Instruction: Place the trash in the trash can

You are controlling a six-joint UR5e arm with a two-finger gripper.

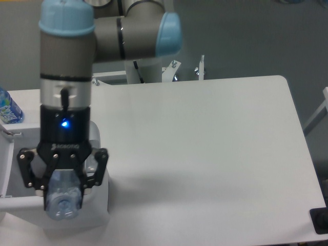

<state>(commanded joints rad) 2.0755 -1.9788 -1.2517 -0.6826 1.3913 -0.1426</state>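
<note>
My gripper (62, 180) hangs over the open white trash can (97, 207) at the table's front left. It is shut on a slim clear plastic bottle (63, 199), which points its end toward the camera. The bottle is above the bin's opening, held in the air. The arm and gripper hide most of the bin's inside, so the crumpled paper cup does not show.
A second bottle with a bright blue label (8, 108) stands at the far left edge behind the bin. The robot's base post (146, 69) rises behind the table's back edge. A dark object (320, 220) sits at the front right corner.
</note>
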